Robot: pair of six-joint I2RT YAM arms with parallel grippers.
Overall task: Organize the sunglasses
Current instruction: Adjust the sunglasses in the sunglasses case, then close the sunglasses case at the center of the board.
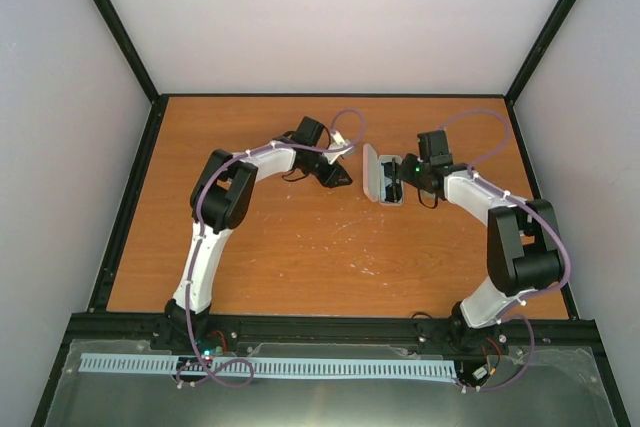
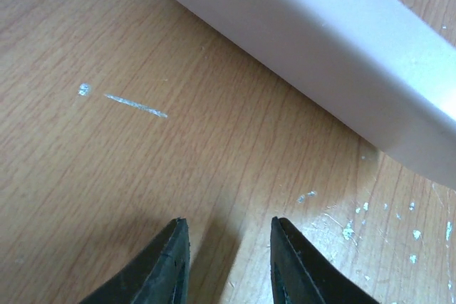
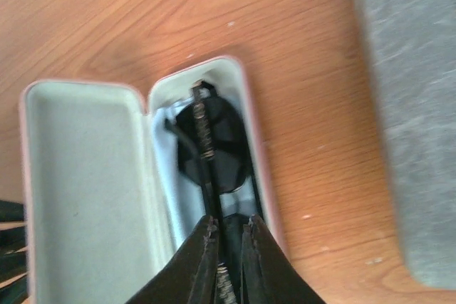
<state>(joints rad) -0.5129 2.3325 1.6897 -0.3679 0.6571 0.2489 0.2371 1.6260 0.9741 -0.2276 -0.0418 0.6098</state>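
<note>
Nearest, right gripper [image 3: 228,227]: jaws almost together, astride one thin side arm of the black sunglasses [image 3: 214,149]. Cannot tell whether they pinch it or sit slack. The glasses lie folded in the tray of the open case [image 3: 85,176], lid tilted up alongside. Their long axis follows the tray, pointing away from the fingers, far tip at the end wall. Judgement: seat the frame below the rim, then lift straight out without snagging the side arm. Beyond the lid, left gripper [image 2: 229,229] parted, empty, over the table [image 2: 107,176].
</note>
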